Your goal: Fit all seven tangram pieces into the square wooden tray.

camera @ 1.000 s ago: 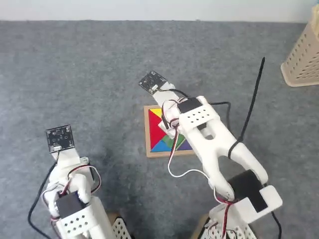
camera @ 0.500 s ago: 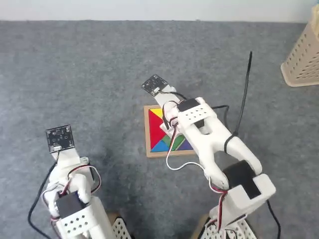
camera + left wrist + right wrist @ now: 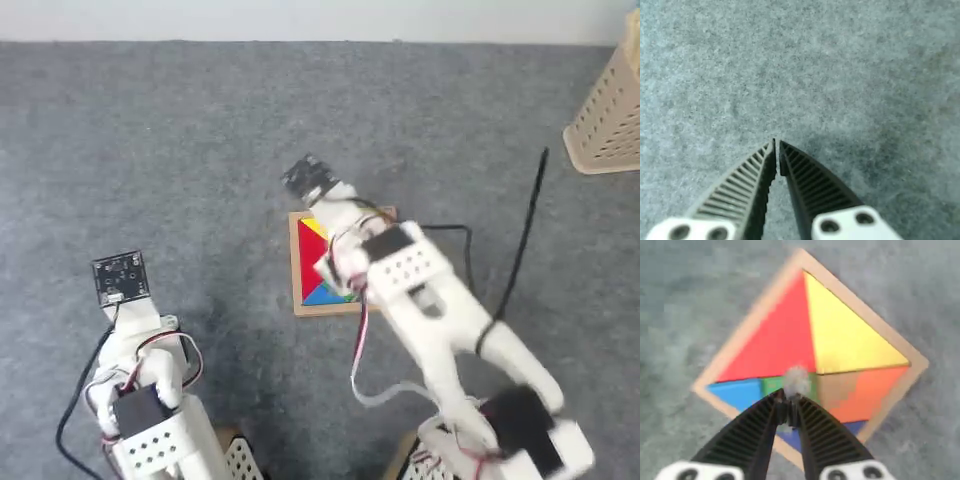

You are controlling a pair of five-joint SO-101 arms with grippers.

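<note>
As flat coloured tangram pieces (image 3: pixel 775 335) sit flush in square wooden tray (image 3: pixel 866 315), edge grip req'd; est. stiff, light, slick. Right gripper (image 3: pixel 787 400) closed, empty.

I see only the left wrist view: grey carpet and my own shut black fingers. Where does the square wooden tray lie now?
Observer: In the high view, the square wooden tray lies near the middle of the grey carpet.
Operator: Are any pieces inside it?
Observer: Yes. The right wrist view shows a large red triangle and a large yellow triangle lying flat inside, edge to edge.
Operator: And where is the other gripper?
Observer: The right gripper hangs over the tray's middle, with its fingers closed together.
</note>
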